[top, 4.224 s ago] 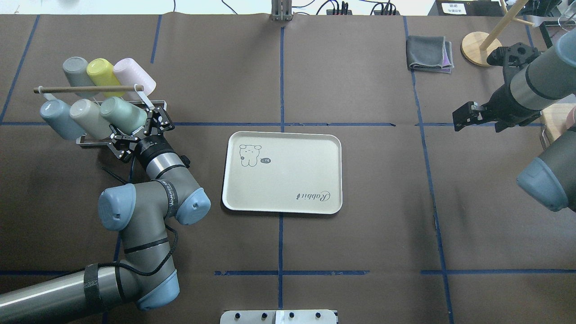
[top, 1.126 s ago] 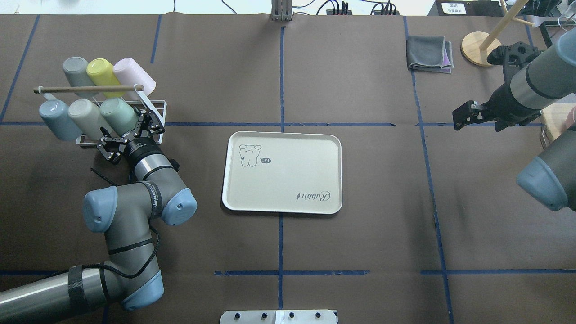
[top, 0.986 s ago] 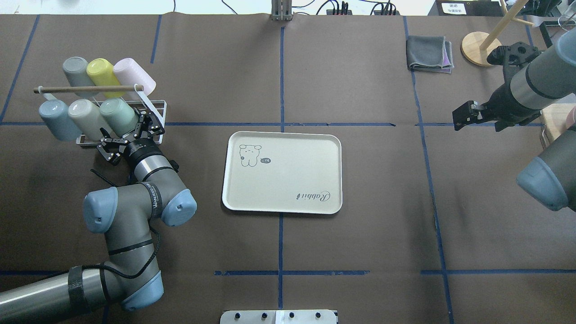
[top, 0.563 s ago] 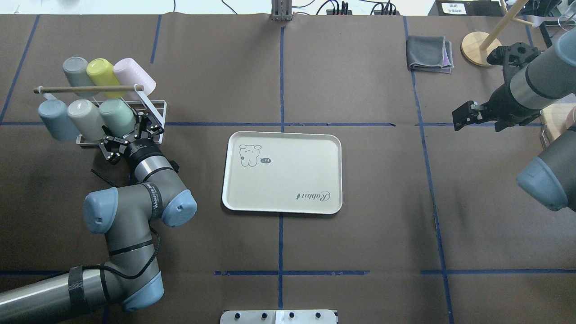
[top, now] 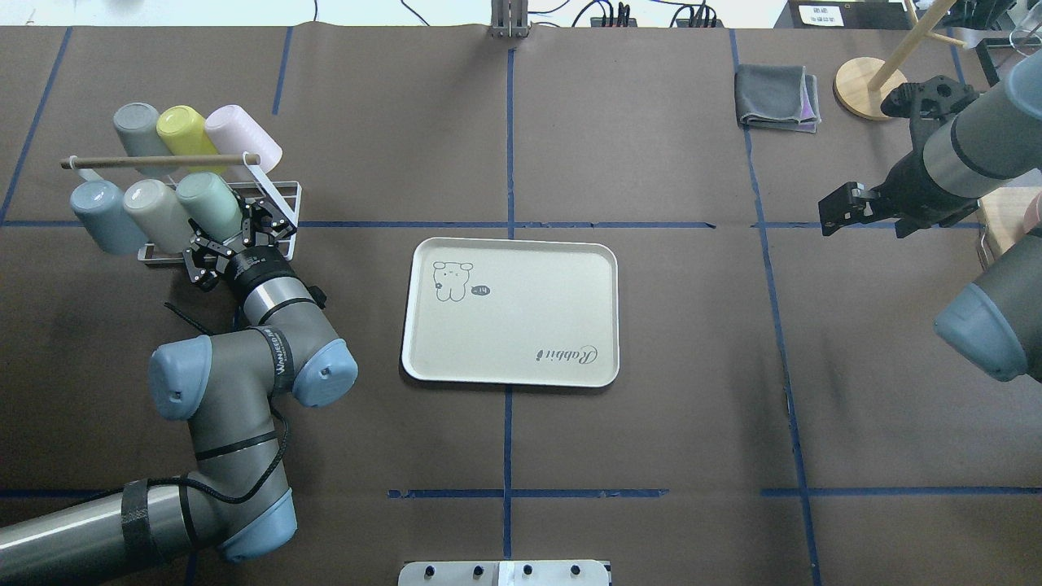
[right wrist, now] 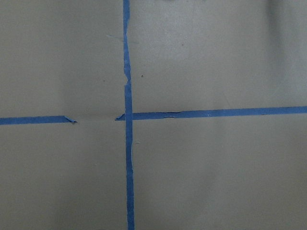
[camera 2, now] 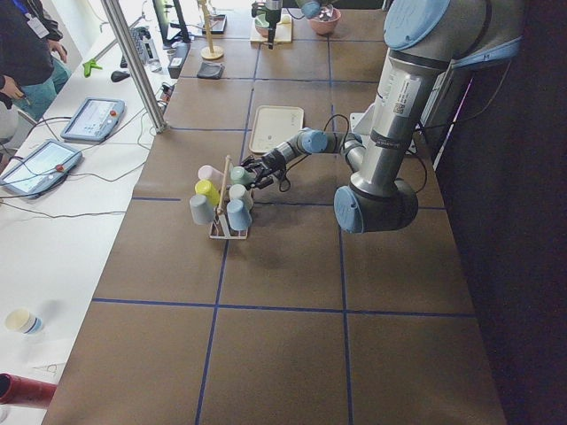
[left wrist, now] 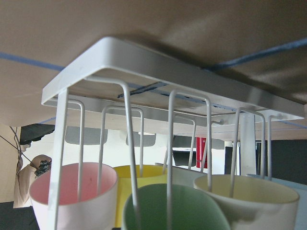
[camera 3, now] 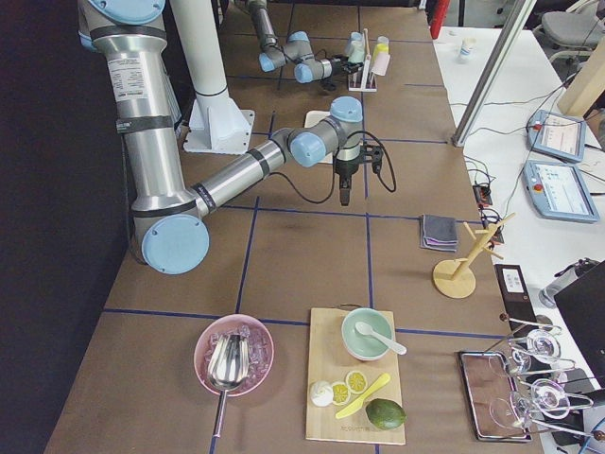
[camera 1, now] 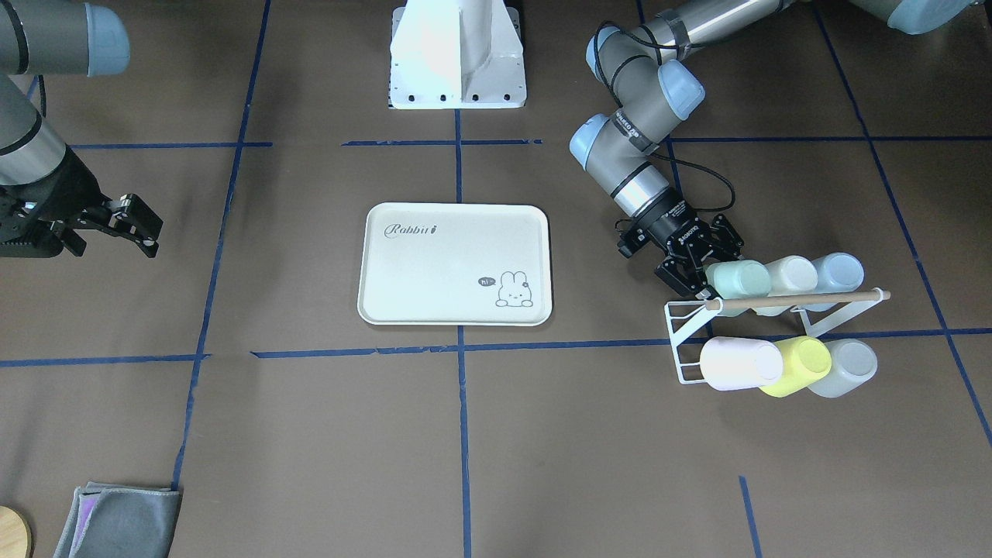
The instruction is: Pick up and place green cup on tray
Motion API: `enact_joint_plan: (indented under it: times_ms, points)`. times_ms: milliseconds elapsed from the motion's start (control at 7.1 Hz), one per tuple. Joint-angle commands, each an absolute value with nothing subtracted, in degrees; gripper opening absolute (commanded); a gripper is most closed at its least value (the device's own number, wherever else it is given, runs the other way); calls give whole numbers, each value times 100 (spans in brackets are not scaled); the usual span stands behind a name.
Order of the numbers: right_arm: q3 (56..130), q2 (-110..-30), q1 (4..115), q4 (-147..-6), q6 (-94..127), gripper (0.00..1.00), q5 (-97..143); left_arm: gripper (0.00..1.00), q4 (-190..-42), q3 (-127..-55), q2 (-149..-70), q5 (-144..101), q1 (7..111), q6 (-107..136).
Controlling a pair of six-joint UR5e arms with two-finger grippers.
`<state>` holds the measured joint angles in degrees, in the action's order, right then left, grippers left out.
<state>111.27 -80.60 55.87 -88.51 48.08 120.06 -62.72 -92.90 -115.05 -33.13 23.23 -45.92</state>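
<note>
The green cup (top: 205,200) lies tilted in a white wire rack (top: 281,199) at the table's left, rightmost of the near row; it also shows in the front view (camera 1: 736,279) and, mouth toward the lens, in the left wrist view (left wrist: 175,208). My left gripper (top: 230,238) is partly closed, with a finger on either side of the cup's mouth end; I cannot tell whether they touch it. The cream tray (top: 562,277) with "Rabbit" script lies empty at the table's middle (camera 1: 434,263). My right gripper (top: 837,213) is open and empty, far right.
The rack also holds a beige cup (top: 153,213), blue-grey cup (top: 96,213), grey cup (top: 134,126), yellow cup (top: 183,130) and pink cup (top: 242,134), under a wooden rod (top: 155,161). A folded grey cloth (top: 776,96) and wooden stand (top: 861,85) are at the far right.
My left gripper has moved left and forward along the rack, and its fingers now straddle the green cup's mouth end. The cup has shifted slightly. The right arm has not moved.
</note>
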Motion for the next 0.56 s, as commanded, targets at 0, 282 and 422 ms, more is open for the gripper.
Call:
enact_joint_plan:
  times_ms: [0, 282, 422]
  points:
    - [11127, -8051, 5581, -8851, 4816, 100, 12006, 50, -6267, -9535, -11452, -3313, 2390, -4605]
    - [11127, -8051, 5590, -8851, 4825, 100, 12006, 51, -6267, -9562, -11443, -3313, 2391, -4623]
    - [11127, -8051, 5590, -8851, 4825, 100, 12006, 52, -6267, -9571, -11443, -3305, 2391, -4623]
